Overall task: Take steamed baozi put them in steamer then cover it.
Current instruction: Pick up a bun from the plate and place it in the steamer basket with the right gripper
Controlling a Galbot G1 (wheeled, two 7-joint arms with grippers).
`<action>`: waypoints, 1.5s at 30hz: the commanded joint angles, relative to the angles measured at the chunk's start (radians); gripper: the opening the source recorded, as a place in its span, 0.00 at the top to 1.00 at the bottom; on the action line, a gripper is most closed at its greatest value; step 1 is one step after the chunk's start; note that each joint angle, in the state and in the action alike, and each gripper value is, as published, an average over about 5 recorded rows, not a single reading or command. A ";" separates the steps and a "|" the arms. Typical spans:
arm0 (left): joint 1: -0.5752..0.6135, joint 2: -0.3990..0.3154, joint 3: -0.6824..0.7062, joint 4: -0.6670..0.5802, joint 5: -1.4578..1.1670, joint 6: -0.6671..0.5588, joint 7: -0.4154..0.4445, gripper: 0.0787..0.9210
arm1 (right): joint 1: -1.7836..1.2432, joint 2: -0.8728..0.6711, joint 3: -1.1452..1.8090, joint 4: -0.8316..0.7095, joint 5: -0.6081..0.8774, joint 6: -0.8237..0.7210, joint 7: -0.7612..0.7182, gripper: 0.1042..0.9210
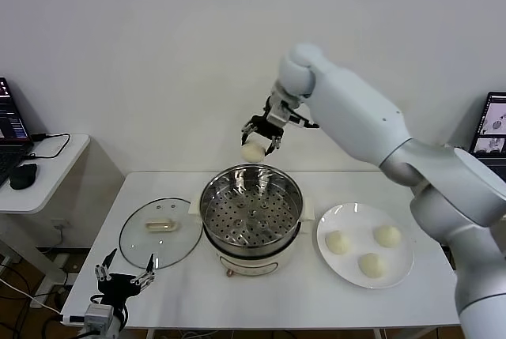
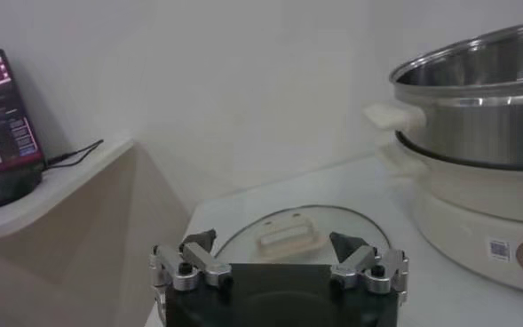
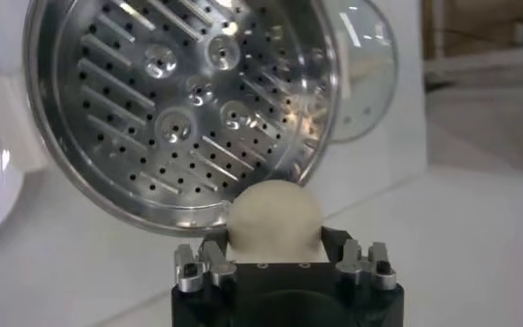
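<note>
**Me:** Fingers of my right gripper [image 1: 258, 142] are clamped on one steamed baozi [image 1: 253, 152], pressing it from both sides so it hangs below my wrist, up in the centre of the head view, above the far rim of the steamer [image 1: 251, 214].

**Partner:** Why hold it so high?

**Me:** I judge it has to clear the steel wall before it can go down onto the perforated tray [image 3: 190, 98]. In my right wrist view the bun [image 3: 274, 216] sits low in the middle of the frame, with the tray's holes spread across the upper left, bare of buns.

**Partner:** And the other buns?

**Me:** Three wait on the white plate [image 1: 399, 272] at the lower right of the head view, just beside the steamer, near my right arm.

**Partner:** The cover?

**Me:** It lies flat on the desk [image 1: 308, 299] at the lower left, handle up, just beside the pot, so the pot's mouth is free for loading. My left gripper [image 1: 124, 277] hangs just off the desk's near left corner, fingers spread wide, holding nothing; in its own view the cover [image 2: 301, 235] lies right ahead. I reckon it is placed for the lid once all four buns are in.
</note>
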 commanded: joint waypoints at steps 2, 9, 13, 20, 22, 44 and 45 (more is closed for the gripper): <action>0.003 -0.002 -0.002 -0.009 0.002 0.002 0.001 0.12 | -0.058 0.043 -0.009 0.016 -0.178 0.075 0.039 0.33; 0.005 -0.004 -0.006 -0.004 0.001 0.003 0.000 0.12 | -0.110 0.045 0.001 0.013 -0.178 0.074 0.032 0.33; 0.008 -0.005 -0.004 -0.001 0.001 0.003 0.000 0.12 | -0.128 0.040 -0.001 0.014 -0.162 0.072 0.026 0.33; 0.006 -0.003 -0.003 0.010 0.001 0.003 -0.001 0.12 | -0.147 0.042 0.001 0.009 -0.160 0.057 0.033 0.33; 0.005 -0.005 -0.001 0.013 0.001 0.003 -0.001 0.12 | -0.154 0.044 0.006 0.010 -0.165 0.054 0.038 0.33; 0.002 -0.007 0.003 0.022 0.003 0.003 -0.002 0.12 | -0.219 0.056 0.060 -0.021 -0.285 0.040 0.095 0.33; 0.002 -0.007 0.003 0.022 0.003 0.003 -0.002 0.12 | -0.221 0.055 0.059 -0.019 -0.284 0.038 0.095 0.33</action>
